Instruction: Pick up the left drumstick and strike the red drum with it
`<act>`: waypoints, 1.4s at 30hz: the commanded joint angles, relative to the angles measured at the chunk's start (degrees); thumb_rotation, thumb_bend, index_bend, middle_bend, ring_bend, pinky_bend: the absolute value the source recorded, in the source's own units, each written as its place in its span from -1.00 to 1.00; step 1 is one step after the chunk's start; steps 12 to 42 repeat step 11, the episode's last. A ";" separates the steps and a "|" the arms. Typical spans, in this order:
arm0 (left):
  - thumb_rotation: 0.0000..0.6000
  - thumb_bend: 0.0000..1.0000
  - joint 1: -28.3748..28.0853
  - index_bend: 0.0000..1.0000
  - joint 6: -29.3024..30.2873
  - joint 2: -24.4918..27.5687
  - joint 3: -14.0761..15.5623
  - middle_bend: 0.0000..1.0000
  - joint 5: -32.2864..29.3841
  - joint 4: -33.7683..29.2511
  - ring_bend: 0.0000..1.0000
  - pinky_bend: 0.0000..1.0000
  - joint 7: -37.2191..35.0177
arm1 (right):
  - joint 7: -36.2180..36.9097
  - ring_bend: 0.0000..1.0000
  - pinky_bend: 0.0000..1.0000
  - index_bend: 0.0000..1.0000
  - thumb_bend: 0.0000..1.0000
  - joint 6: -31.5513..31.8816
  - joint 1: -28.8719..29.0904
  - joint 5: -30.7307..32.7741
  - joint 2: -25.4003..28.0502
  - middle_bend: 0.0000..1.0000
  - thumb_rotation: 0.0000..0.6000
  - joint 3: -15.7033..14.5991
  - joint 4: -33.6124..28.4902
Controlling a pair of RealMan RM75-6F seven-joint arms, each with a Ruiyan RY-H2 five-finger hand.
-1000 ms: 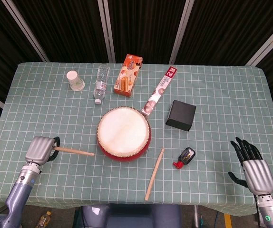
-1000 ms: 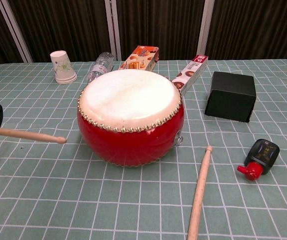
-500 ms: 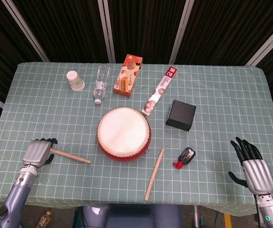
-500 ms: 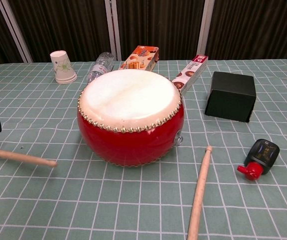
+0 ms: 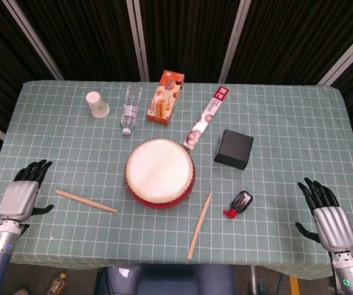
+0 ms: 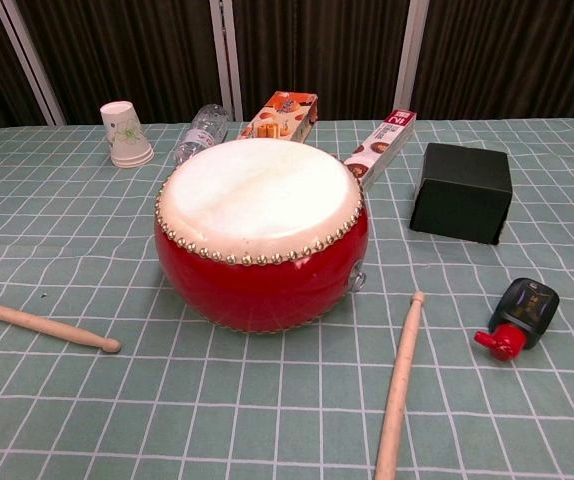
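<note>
Lying flat on the tablecloth (image 5: 275, 117), the left drumstick (image 5: 86, 201) sits left of the red drum (image 5: 160, 173), near it but not touching. Long axis runs butt at upper left to tip at lower right, tip pointing roughly under the drum's near-left side; chest view shows the tip (image 6: 110, 345) resting on the cloth. Left hand (image 5: 21, 195) is just off the butt end, further left, fingers spread, holding nothing, not touching the stick. Right hand (image 5: 329, 218) is at the far right edge, also spread and empty, well apart from everything; second drumstick (image 5: 199, 225) lies between it and the drum. Left hand is clearly the nearer one. My read: the grasp means reaching rightward onto the butt end, fingers closing across the shaft.
</note>
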 commanded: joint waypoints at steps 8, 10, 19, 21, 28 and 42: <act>1.00 -1.00 11.63 -1.00 15.84 2.36 2.60 -1.00 13.69 10.67 -1.00 -1.00 -14.46 | -1.52 -1.00 -0.77 -1.00 -0.50 -0.13 0.10 -0.31 -0.40 -1.00 1.00 -0.13 0.02; 1.00 -1.00 12.52 -1.00 16.56 2.53 2.60 -1.00 14.26 11.27 -1.00 -1.00 -15.26 | -1.65 -1.00 -0.77 -1.00 -0.50 0.05 0.02 -0.34 -0.45 -1.00 1.00 -0.13 0.05; 1.00 -1.00 12.86 -1.00 16.99 2.56 2.48 -1.00 14.59 11.61 -1.00 -1.00 -15.47 | -1.62 -1.00 -0.77 -1.00 -0.50 0.13 -0.02 -0.36 -0.45 -1.00 1.00 -0.14 0.04; 1.00 -1.00 12.86 -1.00 16.99 2.56 2.48 -1.00 14.59 11.61 -1.00 -1.00 -15.47 | -1.62 -1.00 -0.77 -1.00 -0.50 0.13 -0.02 -0.36 -0.45 -1.00 1.00 -0.14 0.04; 1.00 -1.00 12.86 -1.00 16.99 2.56 2.48 -1.00 14.59 11.61 -1.00 -1.00 -15.47 | -1.62 -1.00 -0.77 -1.00 -0.50 0.13 -0.02 -0.36 -0.45 -1.00 1.00 -0.14 0.04; 1.00 -1.00 12.86 -1.00 16.99 2.56 2.48 -1.00 14.59 11.61 -1.00 -1.00 -15.47 | -1.62 -1.00 -0.77 -1.00 -0.50 0.13 -0.02 -0.36 -0.45 -1.00 1.00 -0.14 0.04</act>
